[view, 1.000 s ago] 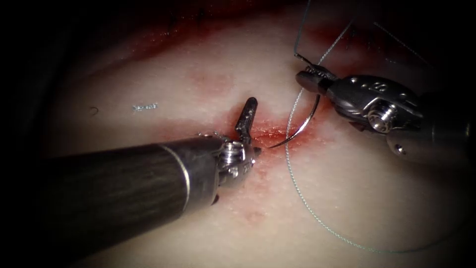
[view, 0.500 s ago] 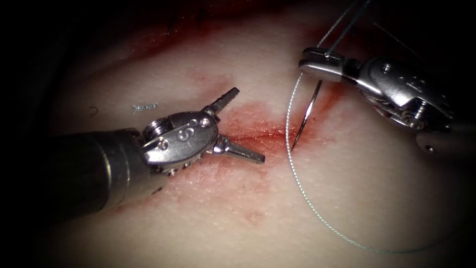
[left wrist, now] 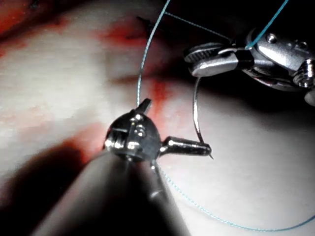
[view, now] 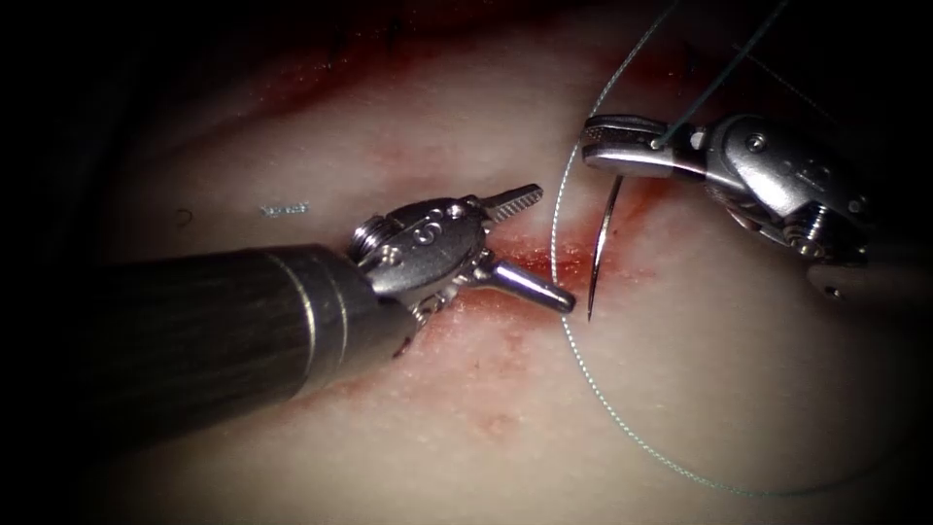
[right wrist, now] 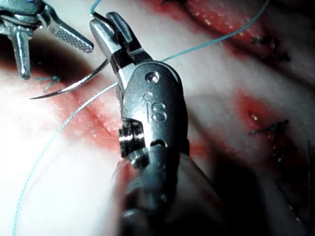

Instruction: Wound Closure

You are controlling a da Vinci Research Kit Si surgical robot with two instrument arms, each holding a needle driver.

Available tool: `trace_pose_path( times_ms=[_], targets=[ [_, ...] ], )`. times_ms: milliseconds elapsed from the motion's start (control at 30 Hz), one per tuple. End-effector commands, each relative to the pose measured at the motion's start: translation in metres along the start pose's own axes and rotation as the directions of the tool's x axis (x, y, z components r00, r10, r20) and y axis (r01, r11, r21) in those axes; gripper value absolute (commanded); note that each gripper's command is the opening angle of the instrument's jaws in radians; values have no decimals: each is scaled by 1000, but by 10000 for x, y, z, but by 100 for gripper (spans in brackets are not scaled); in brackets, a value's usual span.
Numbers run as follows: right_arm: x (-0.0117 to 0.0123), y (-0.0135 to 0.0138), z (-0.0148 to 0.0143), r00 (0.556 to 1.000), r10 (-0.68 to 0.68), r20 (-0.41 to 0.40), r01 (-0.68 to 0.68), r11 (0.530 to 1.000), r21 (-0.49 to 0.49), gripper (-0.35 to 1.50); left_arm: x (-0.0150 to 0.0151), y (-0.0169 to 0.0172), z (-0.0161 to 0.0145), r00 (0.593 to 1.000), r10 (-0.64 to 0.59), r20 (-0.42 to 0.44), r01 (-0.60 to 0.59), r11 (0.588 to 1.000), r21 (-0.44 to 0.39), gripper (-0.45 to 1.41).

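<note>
The tissue [view: 739,389] looks soft and slick around the cut [view: 525,261]. Left tool [view: 530,248], jaws spread, empty, lies over the cut. Right tool [view: 607,146] clamps the needle [view: 603,238] near its thread [view: 583,369] end, tip just above tissue right of the cut; stiff, thin, best held mid-curve.

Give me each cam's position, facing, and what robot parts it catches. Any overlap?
Endoscope: above and in front of the cut, looking down on the tissue; left claw open and holding nothing, right claw shut on the needle near its thread end, needle clear of the tissue.
Left wrist: rides the left arm, looks along its shaft at the left claw; right claw beyond.
Right wrist: rides the right arm, looks along its shaft at the right claw; left claw beyond.
Shared: both claws, needle, thread.
</note>
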Motion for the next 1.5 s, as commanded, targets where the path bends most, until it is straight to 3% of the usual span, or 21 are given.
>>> trace_pose_path(
  times_ms=[33, 333, 467, 600, 933, 1033, 1133, 1233, 1367, 1467, 1500],
  targets=[
    [-5, 1, 8, 1000, -13, 1, 13, 1000, -1, -35, -4, -4, 4, 1000, 1, 2, -1, 1000, 5, 114],
    [-24, 5, 21, 991, -129, -41, 130, 991, 34, -35, -20, -1, -35, 999, 10, 47, -14, 996, 93, 114],
    [-44, 8, 32, 979, -180, -99, 185, 981, 52, -35, -52, 12, -50, 992, 30, 121, -45, 991, 126, 113],
    [-47, 26, 26, 963, -246, -106, 250, 968, 21, -35, -84, 19, -47, 980, 45, 196, -76, 985, 157, 111],
    [-1, 99, -60, 928, -368, -52, 358, 923, -139, -35, -109, 21, -24, 977, 63, 205, -90, 988, 127, 111],
    [24, 129, -98, 900, -436, -6, 419, 869, -264, -35, -110, 21, -16, 977, 63, 203, -89, 988, 123, 111],
    [33, 135, -109, 884, -467, 0, 443, 839, -317, -35, -111, 22, -14, 977, 64, 203, -90, 989, 121, 111],
    [56, 147, -125, 851, -524, 38, 495, 775, -393, -35, -112, 22, -15, 976, 64, 207, -90, 989, 119, 111],
    [78, 154, -131, 831, -554, 46, 521, 747, -414, -35, -111, 22, -15, 976, 64, 207, -90, 989, 119, 111],
    [79, 145, -122, 831, -554, 56, 531, 757, -382, -35, -111, 22, -15, 976, 64, 207, -90, 989, 119, 111],
    [76, 139, -117, 852, -520, 51, 501, 785, -364, -35, -112, 23, -15, 976, 64, 207, -90, 989, 119, 111]
  ],
)
